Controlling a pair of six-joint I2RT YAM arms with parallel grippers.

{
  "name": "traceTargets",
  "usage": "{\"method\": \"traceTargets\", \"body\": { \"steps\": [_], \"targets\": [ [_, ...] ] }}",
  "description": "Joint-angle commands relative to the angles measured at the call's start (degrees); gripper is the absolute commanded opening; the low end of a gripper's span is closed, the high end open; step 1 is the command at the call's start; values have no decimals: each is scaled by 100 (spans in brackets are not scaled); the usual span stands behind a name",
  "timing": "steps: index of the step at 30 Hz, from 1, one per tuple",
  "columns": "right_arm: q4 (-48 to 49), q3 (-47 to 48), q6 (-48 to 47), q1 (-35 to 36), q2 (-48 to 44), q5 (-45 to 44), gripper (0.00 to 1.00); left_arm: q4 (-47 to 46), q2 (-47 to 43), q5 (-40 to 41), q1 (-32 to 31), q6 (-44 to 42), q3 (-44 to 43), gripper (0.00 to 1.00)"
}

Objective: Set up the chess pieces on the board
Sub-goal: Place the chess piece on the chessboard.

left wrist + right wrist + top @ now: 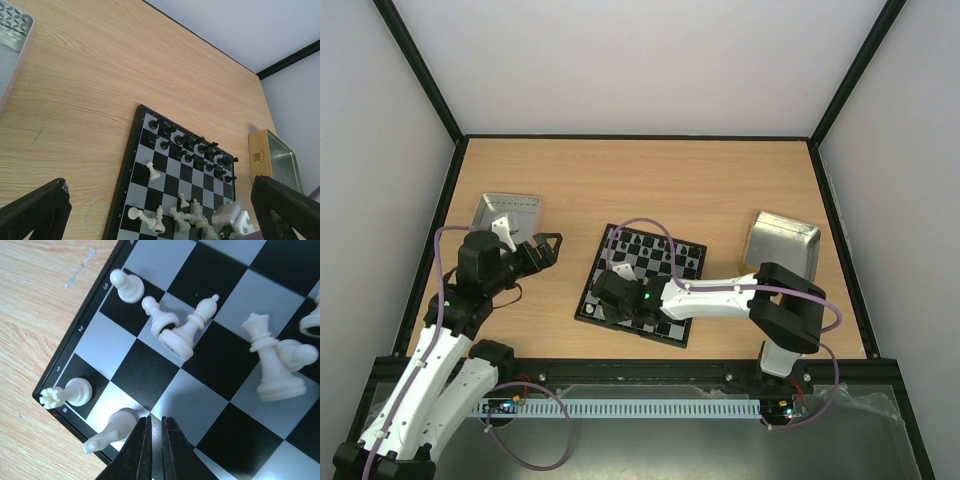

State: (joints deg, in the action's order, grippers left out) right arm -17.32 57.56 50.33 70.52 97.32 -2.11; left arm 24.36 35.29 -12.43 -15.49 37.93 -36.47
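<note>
From above, we see the board [605, 262] under the right gripper [610, 290], with the left gripper [548, 245] at its nine o'clock. Left wrist: jaws wide and empty; black pieces [190, 147] ranked, white pieces [175, 215] mostly toppled, unplaced. Right wrist: jaws nearly together, gripping nothing we can see; a white piece [107, 434] stands at their nine o'clock

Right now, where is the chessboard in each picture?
Top view: the board lies mid-table, under the right arm.
Left wrist: lower middle, black pieces on its far rows.
Right wrist: it fills most of the picture.
Shared landmark: the wooden table along the board's black border.
</note>
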Motion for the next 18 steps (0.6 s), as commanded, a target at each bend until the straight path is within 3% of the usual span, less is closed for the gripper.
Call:
{"method": "traceTargets", "body": {
  "steps": [1,18],
  "targets": [
    [92,-35,-95,23,168,237,6,-92,26,-22,-16,-21,34,100],
    [212,24,-312,23,434,532,10,-116,48,0,-16,-41,61,100]
  ]
}}
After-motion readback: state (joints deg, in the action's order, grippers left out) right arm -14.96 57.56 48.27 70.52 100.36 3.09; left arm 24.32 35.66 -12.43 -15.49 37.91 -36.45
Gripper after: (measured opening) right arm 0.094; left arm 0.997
